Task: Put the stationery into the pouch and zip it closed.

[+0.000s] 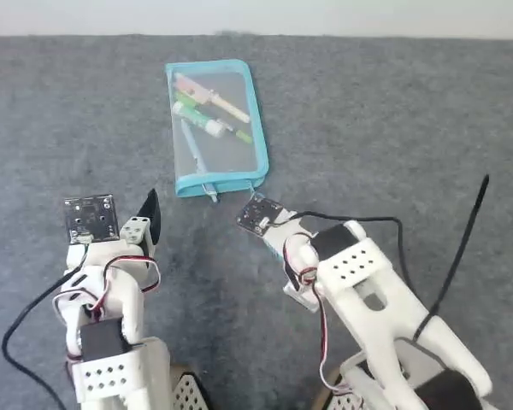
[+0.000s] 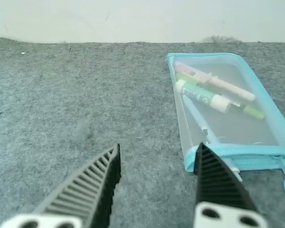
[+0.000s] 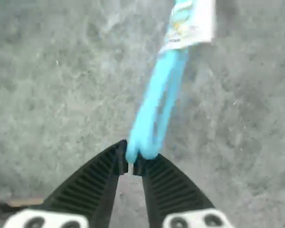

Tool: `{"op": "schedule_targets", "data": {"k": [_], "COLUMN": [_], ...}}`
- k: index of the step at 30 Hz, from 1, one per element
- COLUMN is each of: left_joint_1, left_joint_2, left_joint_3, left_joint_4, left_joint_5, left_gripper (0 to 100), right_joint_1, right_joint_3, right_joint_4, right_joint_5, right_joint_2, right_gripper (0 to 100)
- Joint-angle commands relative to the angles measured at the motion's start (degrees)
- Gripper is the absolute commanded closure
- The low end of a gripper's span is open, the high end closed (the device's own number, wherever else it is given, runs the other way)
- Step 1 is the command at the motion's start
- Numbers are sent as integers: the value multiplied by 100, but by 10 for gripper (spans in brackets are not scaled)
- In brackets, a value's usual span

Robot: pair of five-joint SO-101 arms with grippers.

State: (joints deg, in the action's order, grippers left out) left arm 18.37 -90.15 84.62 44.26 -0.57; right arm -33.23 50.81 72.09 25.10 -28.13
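The clear pouch with a teal rim (image 1: 262,128) lies flat at the back of the mat, also in the left wrist view (image 2: 242,153). Several pens and a glue stick (image 1: 207,109) (image 2: 210,90) lie inside it. The tip of a blue pen (image 1: 210,195) (image 2: 232,166) pokes out at the pouch's near edge. My right gripper (image 3: 131,160) is shut at the end of a light-blue looped item with a white label, nearer than the pouch and to its right. My left gripper (image 2: 159,152) (image 1: 132,218) stands open over the bare mat, near and left of the pouch, holding nothing.
Grey felt mat (image 1: 393,120) covers the table up to a pale wall at the back. A black cable (image 1: 462,248) rises beside the right arm (image 1: 350,265). Free mat lies left and right of the pouch.
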Motion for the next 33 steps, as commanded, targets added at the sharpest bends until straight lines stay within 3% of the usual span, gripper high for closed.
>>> {"op": "schedule_targets", "data": {"k": [1, 6, 13, 20, 25, 33], "left_joint_1": [26, 26, 18, 35, 35, 26], "left_joint_2": [-35, -35, -35, -44, -53, -62], "left_joint_3": [-75, -75, -75, -75, -75, -75], "left_joint_4": [-185, -185, -193, -167, -185, -193], "left_joint_5": [53, 53, 53, 53, 53, 44], "left_gripper": [756, 756, 756, 756, 756, 756], "right_joint_1": [101, 57, -215, -655, -673, -646], "right_joint_3": [-35, -141, -1820, -2927, -3393, -4000], "right_joint_4": [171, 119, 101, -919, -1701, -1798], "right_joint_5": [132, 413, -484, -1670, -1811, -1829], "right_joint_2": [-295, -532, -462, 1824, 3380, 4462], "right_gripper": [830, 682, 730, 749, 751, 752]}}
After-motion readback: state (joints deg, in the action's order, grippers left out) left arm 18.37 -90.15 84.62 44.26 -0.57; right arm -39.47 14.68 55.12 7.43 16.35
